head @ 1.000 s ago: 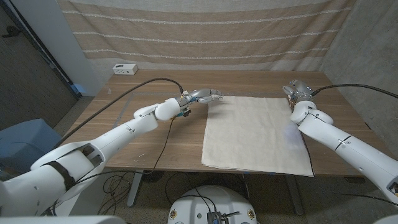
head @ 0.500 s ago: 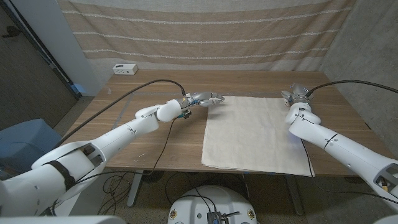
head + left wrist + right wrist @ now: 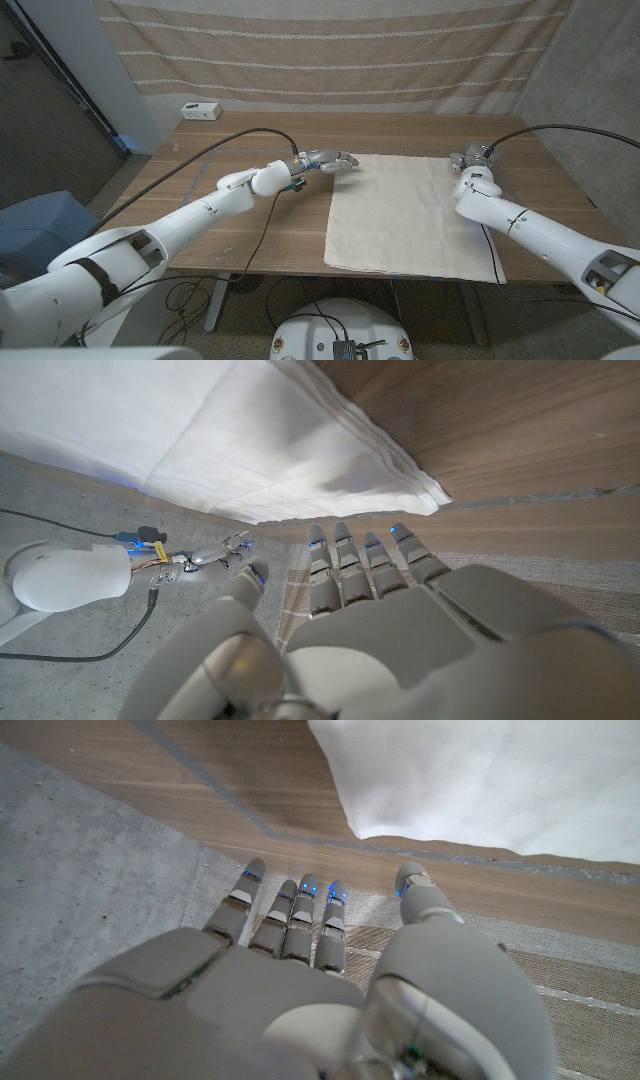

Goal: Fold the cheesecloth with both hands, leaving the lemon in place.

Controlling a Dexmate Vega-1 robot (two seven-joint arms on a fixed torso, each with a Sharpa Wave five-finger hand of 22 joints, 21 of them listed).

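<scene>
A cream cheesecloth (image 3: 410,215) lies spread flat on the wooden table (image 3: 250,235), and its top is bare in the head view. My left hand (image 3: 328,159) hovers at the cloth's far left corner with fingers stretched toward it, holding nothing. In the left wrist view that hand (image 3: 350,630) has its fingers apart, just short of the layered cloth corner (image 3: 400,480). My right hand (image 3: 470,158) is at the far right corner. In the right wrist view its fingers (image 3: 300,915) are straight and empty, close to the cloth's edge (image 3: 480,780).
A small white box (image 3: 201,111) stands at the table's far left. A black cable (image 3: 240,131) arcs over the table to my left wrist, another (image 3: 560,130) to my right. A striped curtain (image 3: 330,50) hangs behind the table.
My right hand has swung inward and lower, toward the cloth's far right corner. My left hand has edged slightly closer to the far left corner. The cloth has not moved.
</scene>
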